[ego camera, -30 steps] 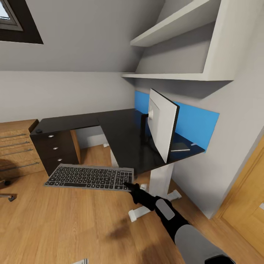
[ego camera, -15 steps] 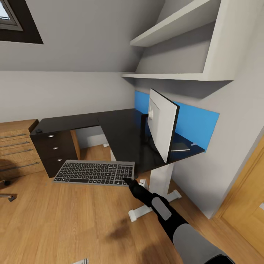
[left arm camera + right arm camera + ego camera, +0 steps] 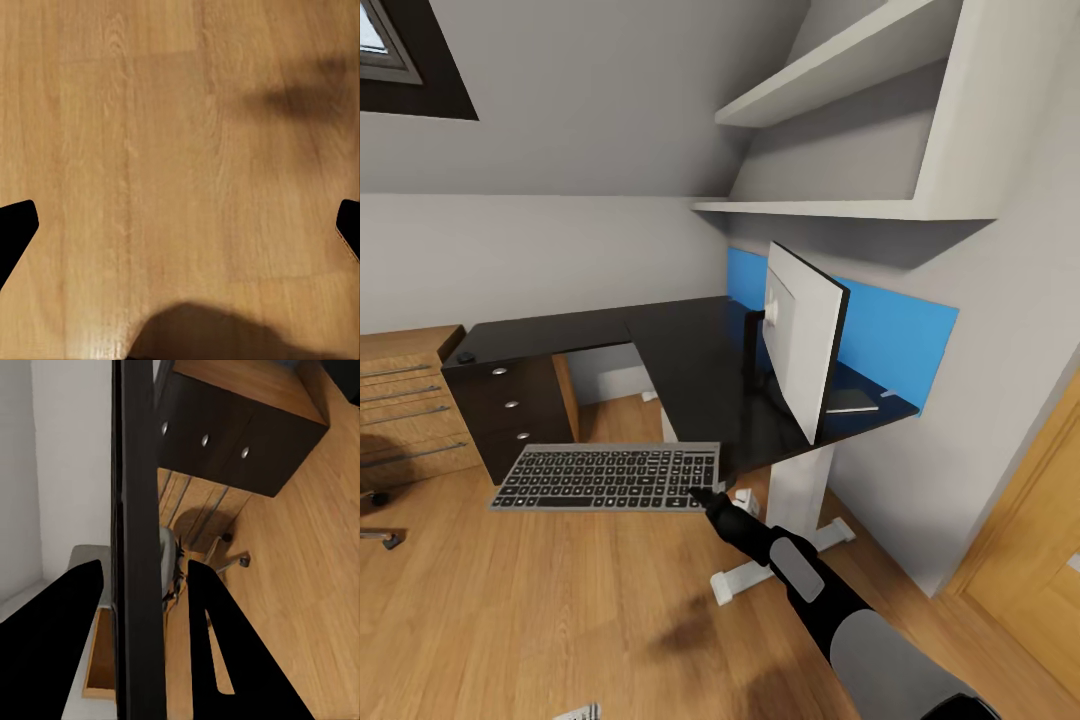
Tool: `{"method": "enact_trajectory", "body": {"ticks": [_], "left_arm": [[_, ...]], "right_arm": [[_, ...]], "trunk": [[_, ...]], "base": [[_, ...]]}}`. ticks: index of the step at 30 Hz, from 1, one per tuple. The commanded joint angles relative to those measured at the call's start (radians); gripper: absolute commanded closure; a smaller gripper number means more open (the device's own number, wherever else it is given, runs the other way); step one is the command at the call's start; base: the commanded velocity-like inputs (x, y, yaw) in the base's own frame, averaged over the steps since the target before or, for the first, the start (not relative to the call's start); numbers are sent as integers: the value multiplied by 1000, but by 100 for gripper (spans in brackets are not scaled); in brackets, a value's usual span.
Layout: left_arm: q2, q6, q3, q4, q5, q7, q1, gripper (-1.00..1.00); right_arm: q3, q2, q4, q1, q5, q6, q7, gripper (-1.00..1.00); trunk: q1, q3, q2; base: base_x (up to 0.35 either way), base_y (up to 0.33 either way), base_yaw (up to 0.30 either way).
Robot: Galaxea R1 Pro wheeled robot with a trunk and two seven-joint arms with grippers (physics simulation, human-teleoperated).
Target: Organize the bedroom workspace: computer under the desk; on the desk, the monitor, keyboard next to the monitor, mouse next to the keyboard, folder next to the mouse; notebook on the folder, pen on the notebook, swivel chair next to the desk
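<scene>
The keyboard [image 3: 605,477] hangs flat in the air just in front of the black desk [image 3: 690,370], a little below its top. My right gripper [image 3: 705,497] is shut on the keyboard's right end; in the right wrist view the keyboard [image 3: 139,547] runs edge-on between the fingers [image 3: 82,615]. The monitor [image 3: 805,340] stands on the desk, white back toward me. A flat grey item [image 3: 852,402] lies behind it. Part of the swivel chair's base [image 3: 380,535] shows at the left edge. My left gripper [image 3: 182,229] is open over bare wood floor.
A black drawer unit [image 3: 520,405] stands left of the desk, with a low wood chest of drawers beyond it. The desk's white leg [image 3: 795,490] and foot [image 3: 735,580] stand just beyond my right arm. A blue panel [image 3: 900,335] and wall shelves [image 3: 840,210] back the desk.
My right gripper has lifted the keyboard slightly, closer to the desk's front edge; its far end swung right, then back left a little. The camera has not moved.
</scene>
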Motion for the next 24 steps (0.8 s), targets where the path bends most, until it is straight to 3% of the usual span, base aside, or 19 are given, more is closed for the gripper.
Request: {"method": "enact_trajectory", "body": {"ticks": [1,13,17,24], "left_arm": [[0,-3,-3,-2,6,7,0,-100],[0,-18,-3,-2,6,7,0,-100],[0,-22,-3,-5,6,8,0,-100],[-1,-111,-3,-4,6,8,0,-100]], "right_arm": [[0,0,0,-1,-8,10,3,100],[-4,0,0,-1,-10,37,41,100],[-4,0,0,-1,-10,36,46,100],[-4,0,0,-1,-10,36,46,100]], "trunk": [[0,-1,0],[0,-1,0],[0,0,0],[-15,16,28]], "base": [[0,0,0],[0,0,8],[0,0,196],[0,0,253]]}}
